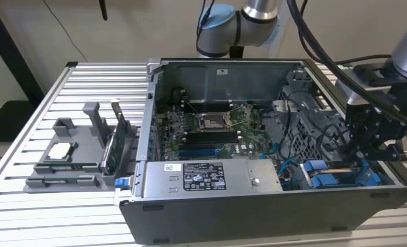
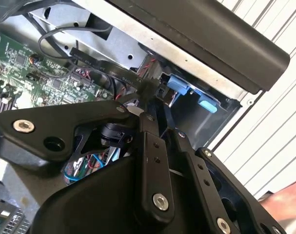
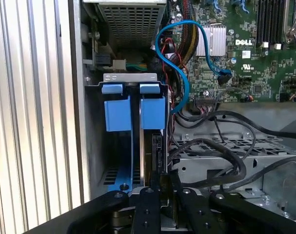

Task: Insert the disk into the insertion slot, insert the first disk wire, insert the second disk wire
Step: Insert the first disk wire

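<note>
Tool (image 1: 378,149) hangs above insertion slot (image 1: 331,177); case (image 1: 258,216) on slatted table (image 1: 38,216), beige wall (image 1: 135,25).

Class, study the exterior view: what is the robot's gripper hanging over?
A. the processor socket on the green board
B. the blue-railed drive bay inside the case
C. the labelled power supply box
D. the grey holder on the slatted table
B: the gripper sits at the exterior view's right end of the open computer case, just above the blue-railed drive bay.

Exterior view overlooks the case (image 1: 258,216); both wrist views closely face the insertion slot (image 3: 117,114) (image 2: 206,104).
</note>
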`<action>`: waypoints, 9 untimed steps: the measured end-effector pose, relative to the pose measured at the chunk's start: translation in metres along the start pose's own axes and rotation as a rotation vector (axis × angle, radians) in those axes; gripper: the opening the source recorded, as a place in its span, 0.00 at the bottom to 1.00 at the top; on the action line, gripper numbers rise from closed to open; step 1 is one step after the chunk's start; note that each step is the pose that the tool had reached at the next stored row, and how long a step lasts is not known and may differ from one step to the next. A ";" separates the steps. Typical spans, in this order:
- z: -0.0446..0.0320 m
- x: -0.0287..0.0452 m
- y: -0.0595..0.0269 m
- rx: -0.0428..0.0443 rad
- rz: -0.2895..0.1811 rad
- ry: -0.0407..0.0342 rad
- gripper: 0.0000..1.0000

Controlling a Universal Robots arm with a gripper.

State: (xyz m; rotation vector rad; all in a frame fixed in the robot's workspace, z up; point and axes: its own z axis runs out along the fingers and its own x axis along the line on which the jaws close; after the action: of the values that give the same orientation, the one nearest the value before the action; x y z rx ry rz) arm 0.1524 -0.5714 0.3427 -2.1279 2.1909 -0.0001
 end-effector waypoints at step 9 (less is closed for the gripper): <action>0.0038 0.0002 0.0002 -0.0002 0.000 0.0013 0.19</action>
State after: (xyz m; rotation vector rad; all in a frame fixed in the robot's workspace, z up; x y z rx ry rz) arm 0.1525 -0.5714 0.3389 -2.1288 2.1915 -0.0012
